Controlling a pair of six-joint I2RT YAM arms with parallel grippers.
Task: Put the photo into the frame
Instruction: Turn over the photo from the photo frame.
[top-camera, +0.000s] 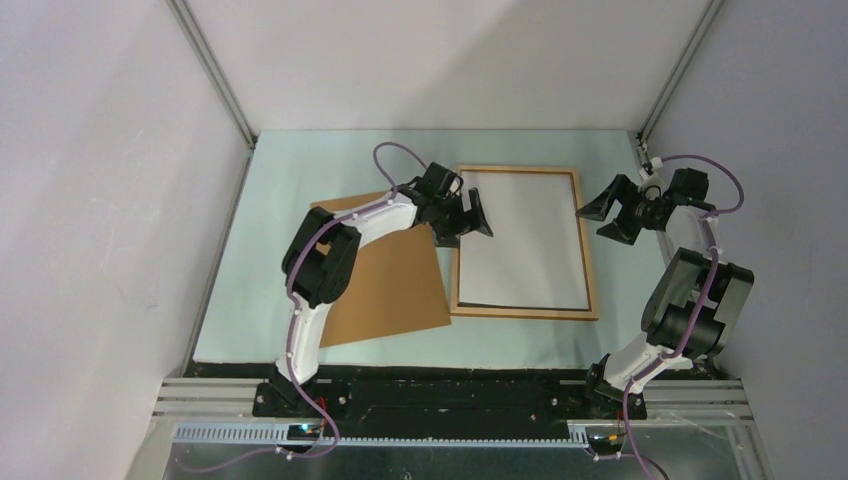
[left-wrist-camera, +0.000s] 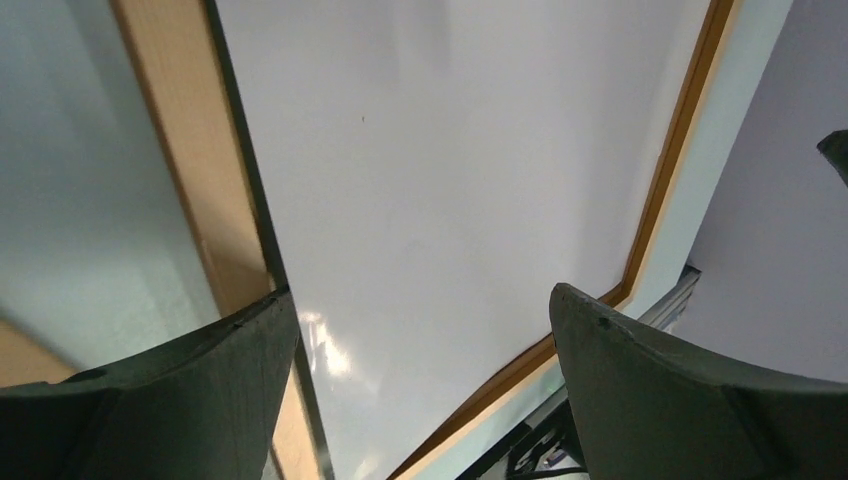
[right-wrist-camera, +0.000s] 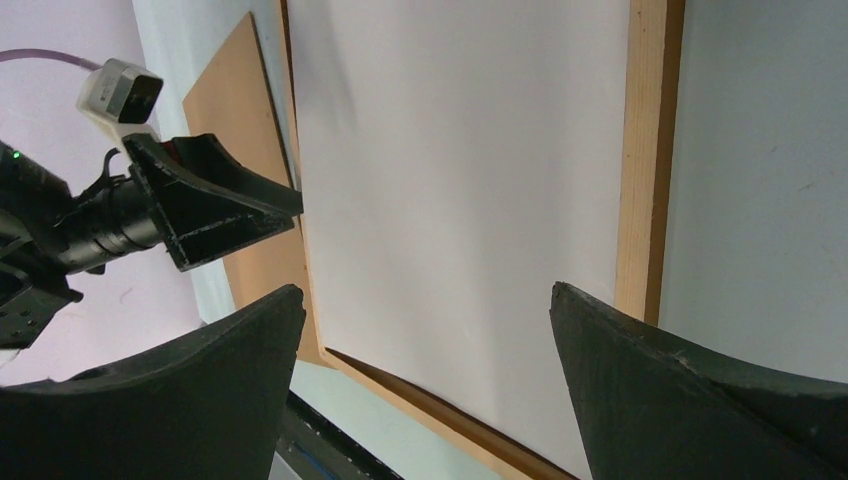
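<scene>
The photo (top-camera: 520, 240) lies white back up inside the light-brown wooden frame (top-camera: 590, 250) on the pale green mat. Its printed side is hidden. It also shows in the left wrist view (left-wrist-camera: 450, 190) and the right wrist view (right-wrist-camera: 450, 170), with the frame's rails (left-wrist-camera: 190, 160) (right-wrist-camera: 640, 150) around it. My left gripper (top-camera: 466, 222) is open and empty over the frame's left rail. My right gripper (top-camera: 606, 220) is open and empty just off the frame's right rail, near the upper right corner.
A plain brown backing board (top-camera: 385, 275) lies flat to the left of the frame, partly under my left arm; it shows in the right wrist view (right-wrist-camera: 235, 130). The mat's front edge meets a black rail with both arm bases. Walls close in on three sides.
</scene>
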